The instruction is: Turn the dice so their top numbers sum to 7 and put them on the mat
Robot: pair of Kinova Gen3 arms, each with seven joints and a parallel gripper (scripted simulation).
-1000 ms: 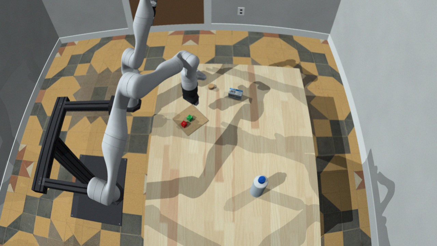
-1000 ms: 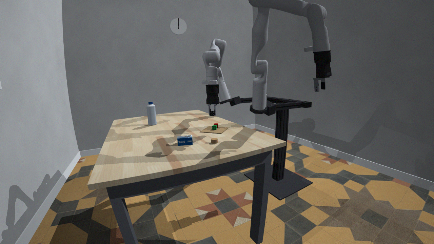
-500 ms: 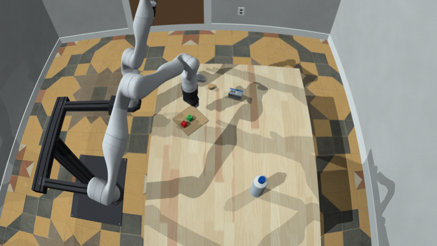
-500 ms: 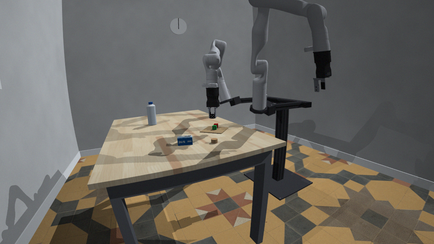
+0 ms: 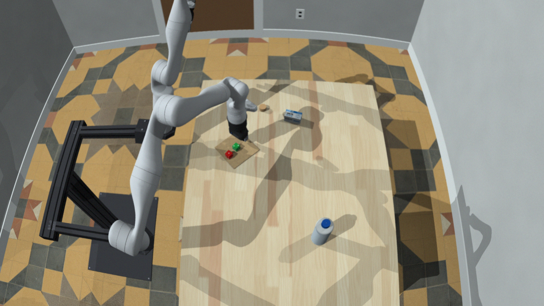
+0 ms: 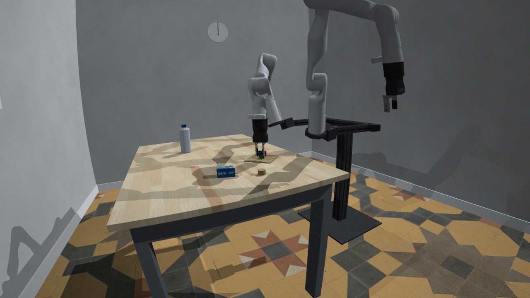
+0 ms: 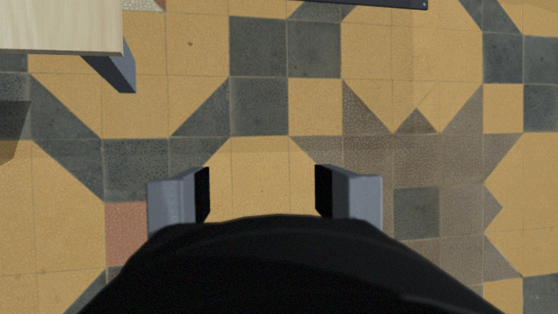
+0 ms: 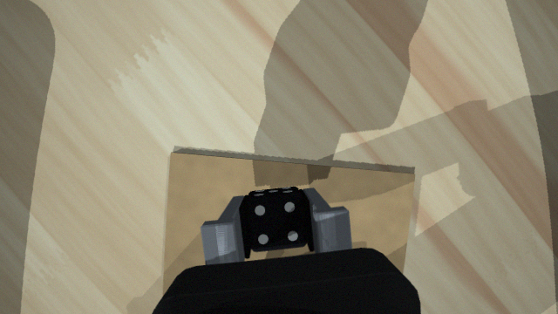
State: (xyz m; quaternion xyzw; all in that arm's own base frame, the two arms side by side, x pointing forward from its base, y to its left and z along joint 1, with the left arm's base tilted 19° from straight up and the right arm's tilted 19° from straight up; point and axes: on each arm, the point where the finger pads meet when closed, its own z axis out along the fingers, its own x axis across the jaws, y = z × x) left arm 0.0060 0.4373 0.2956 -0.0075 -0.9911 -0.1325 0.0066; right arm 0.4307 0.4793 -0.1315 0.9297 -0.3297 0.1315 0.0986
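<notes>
On the wooden bench, the mat is seen with the red die and the green die. The black die is gripped between the fingers of the right tool. The left tool is held open.

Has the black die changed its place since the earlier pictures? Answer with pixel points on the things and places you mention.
Yes. In the exterior view, the black die (image 6: 259, 152) (image 8: 276, 223) has moved down, closer to the mat (image 5: 247, 153) (image 6: 269, 159) (image 8: 196, 183).
</notes>
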